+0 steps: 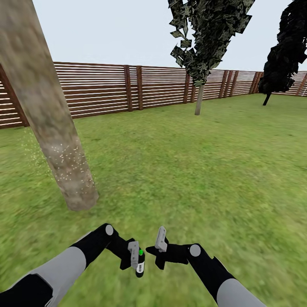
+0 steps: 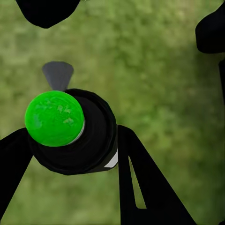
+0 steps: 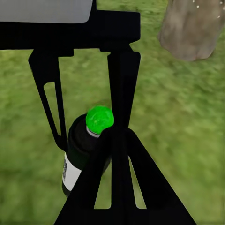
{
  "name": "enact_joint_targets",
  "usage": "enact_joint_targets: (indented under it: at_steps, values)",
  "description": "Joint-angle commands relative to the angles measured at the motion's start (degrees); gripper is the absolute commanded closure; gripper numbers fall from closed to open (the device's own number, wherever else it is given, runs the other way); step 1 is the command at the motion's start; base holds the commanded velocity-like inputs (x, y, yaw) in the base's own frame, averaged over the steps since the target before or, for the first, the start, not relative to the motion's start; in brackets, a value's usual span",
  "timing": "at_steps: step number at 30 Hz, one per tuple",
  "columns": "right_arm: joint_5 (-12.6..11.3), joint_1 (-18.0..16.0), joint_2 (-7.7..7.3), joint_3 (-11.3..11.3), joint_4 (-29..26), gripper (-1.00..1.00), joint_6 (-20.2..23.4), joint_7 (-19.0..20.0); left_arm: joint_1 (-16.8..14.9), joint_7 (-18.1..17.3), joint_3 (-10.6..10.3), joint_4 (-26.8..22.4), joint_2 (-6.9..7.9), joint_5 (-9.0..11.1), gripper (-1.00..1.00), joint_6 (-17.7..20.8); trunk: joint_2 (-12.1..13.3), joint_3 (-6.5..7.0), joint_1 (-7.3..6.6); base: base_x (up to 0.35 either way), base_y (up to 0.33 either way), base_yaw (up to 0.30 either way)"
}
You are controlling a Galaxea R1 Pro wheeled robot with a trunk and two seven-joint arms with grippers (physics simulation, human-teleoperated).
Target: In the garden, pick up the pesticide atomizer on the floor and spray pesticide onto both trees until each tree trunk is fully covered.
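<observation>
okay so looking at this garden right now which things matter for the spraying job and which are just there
Job:
- pesticide atomizer, green-capped, held in left pincer
- near tree trunk, speckled with spray
- far tree
- right pincer

Just there:
- brown fence
- dark tree
- lawn

No text, label, brand, number or sign can be read on anything here.

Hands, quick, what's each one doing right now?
Left hand: closed on the dark-grey cylindrical atomizer with green cap dot.
Right hand: holding nothing; open or closed cannot be told.

Green lawn (image 1: 192,170), slatted brown fence (image 1: 162,87)
</observation>
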Motion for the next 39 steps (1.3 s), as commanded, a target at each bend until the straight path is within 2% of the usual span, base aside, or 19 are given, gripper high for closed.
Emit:
enact_joint_targets:
  at_steps: [1,24,25,26,28,37,39]
  values:
    - [-0.02,0.00,0.00,0.00,0.00,1.00,0.01,0.00,0.00,-0.01,0.01,0.00,-0.03,0.01,1.00,-0.01,0.00,0.00,0.00,0.000,0.000,0.000]
    - [0.03,0.00,0.00,0.00,0.00,1.00,-0.02,0.00,0.00,0.19,0.16,-0.65,-0.27,0.18,1.00,-0.09,0.00,0.00,0.00,0.000,0.000,0.000]
    - [0.03,0.00,0.00,0.00,0.00,1.00,-0.02,0.00,0.00,0.18,0.17,-0.64,-0.38,0.36,1.00,-0.14,0.00,0.00,0.00,0.000,0.000,0.000]
    - [0.03,0.00,-0.02,0.00,0.00,1.00,-0.02,0.00,0.00,0.17,0.13,-0.49,-0.45,1.99,1.00,-0.40,0.00,0.00,0.00,0.000,0.000,0.000]
    - [0.03,0.00,-0.02,0.00,0.00,1.00,-0.02,0.00,0.00,0.17,0.04,-0.14,-0.46,4.01,1.00,-1.21,0.00,0.00,0.00,0.000,0.000,0.000]
    - [0.03,0.00,-0.09,0.00,0.06,1.00,-0.02,0.00,0.00,0.17,0.02,0.10,-0.35,4.52,1.00,-1.47,0.00,0.00,0.00,0.000,0.000,0.000]
    - [0.03,0.00,-0.09,0.00,0.07,1.00,-0.02,0.00,0.03,0.59,-0.05,0.25,0.07,4.40,1.00,-1.43,0.00,0.00,0.00,0.000,0.000,0.000]
